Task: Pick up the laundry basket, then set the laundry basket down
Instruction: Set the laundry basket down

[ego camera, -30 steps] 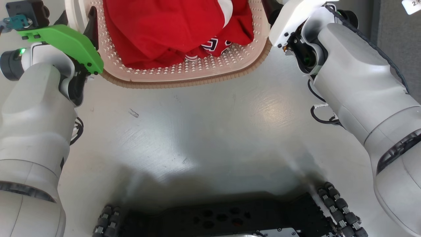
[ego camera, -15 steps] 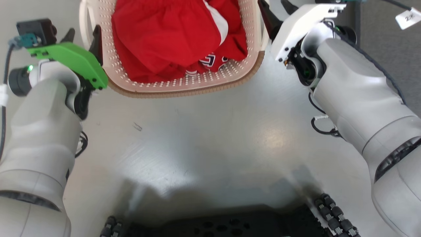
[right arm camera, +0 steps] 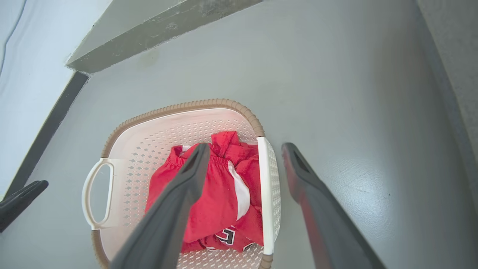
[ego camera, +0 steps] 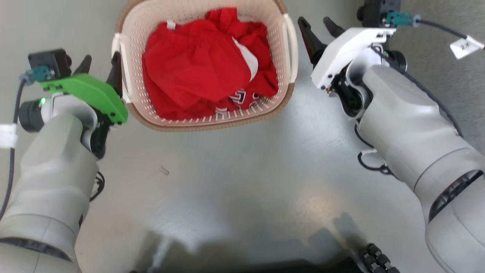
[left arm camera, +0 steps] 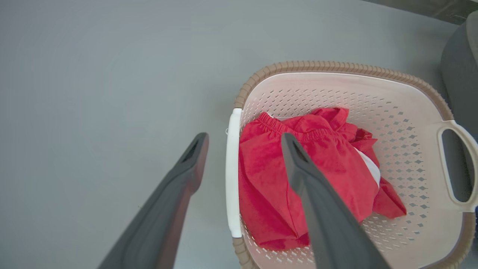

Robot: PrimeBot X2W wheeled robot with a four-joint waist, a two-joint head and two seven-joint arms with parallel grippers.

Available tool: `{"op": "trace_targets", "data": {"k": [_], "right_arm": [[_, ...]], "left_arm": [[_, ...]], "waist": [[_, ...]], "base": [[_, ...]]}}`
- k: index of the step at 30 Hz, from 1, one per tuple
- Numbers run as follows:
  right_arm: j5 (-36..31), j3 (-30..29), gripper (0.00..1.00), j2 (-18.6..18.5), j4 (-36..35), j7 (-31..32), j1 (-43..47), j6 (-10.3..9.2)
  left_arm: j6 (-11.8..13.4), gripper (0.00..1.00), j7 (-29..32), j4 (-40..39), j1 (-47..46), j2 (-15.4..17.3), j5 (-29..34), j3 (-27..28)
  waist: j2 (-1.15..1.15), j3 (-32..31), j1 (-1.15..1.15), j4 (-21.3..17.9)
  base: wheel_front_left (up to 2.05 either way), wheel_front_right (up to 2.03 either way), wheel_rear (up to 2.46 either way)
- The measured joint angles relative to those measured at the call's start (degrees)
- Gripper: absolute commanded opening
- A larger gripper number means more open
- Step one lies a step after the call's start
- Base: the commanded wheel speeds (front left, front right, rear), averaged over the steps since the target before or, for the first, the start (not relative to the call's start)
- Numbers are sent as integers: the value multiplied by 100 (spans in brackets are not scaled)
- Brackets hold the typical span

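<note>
The laundry basket [ego camera: 281, 53] rests on the floor [ego camera: 235, 182] at the upper centre of the head view, loaded with a red garment [ego camera: 197, 76]. Each white handle has been released by spread jaws: the left handle [left arm camera: 233, 172] by the left gripper [ego camera: 101, 57], the right handle [right arm camera: 263, 194] by the right gripper [ego camera: 313, 19]; both grippers have risen clear. Open floor is available all round; a ledge [right arm camera: 157, 33] lies beyond.
</note>
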Motion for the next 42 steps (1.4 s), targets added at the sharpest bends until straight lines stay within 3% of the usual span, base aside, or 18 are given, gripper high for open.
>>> {"op": "trace_targets", "data": {"k": [13, 19, 27, 42], "right_arm": [[-152, -114, 100, 2, -31, -226, 422, 91], [-492, -593, 100, -178, -452, -226, 483, 78], [-1109, -1213, 100, -419, -1172, -226, 680, -52], [-2372, -2432, 100, -652, -2742, -226, 2325, -452]], "left_arm": [[0, 100, -3, -1006, 399, 307, 81, 325], [0, 100, -20, -1580, 864, 514, 397, 692], [77, 100, -20, -2404, 1396, 594, 793, 1205], [311, 100, -20, -3840, 2846, 492, 1559, 2104]], "waist": [[0, -846, 0, -68], [0, -1320, 0, -92], [0, -1810, 0, -128], [0, -2708, 0, -136]], "base": [[0, 0, 0], [0, 0, 0], [0, 0, 0], [0, 0, 0]]}}
